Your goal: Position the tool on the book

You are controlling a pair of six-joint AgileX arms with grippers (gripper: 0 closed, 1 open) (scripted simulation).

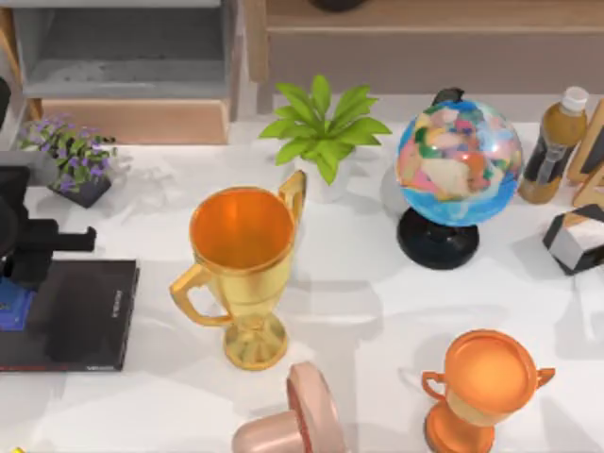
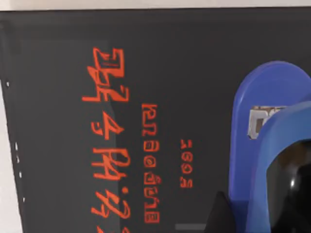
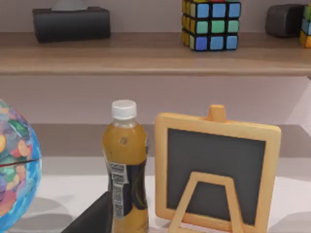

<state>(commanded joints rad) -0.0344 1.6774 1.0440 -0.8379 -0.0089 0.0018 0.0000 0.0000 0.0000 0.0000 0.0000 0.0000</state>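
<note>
Blue tool over black book, bench's left edge.
Left pincer right at tool; grip state unclear. One tool, one book, two trophies.

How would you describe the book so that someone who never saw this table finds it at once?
Start at the big gold trophy in the middle of the table, then go to the table's left edge. The book lies flat there, under the left claw, which holds the blue tool over it. It alone is black, flat and rectangular, with red cover lettering.
</note>
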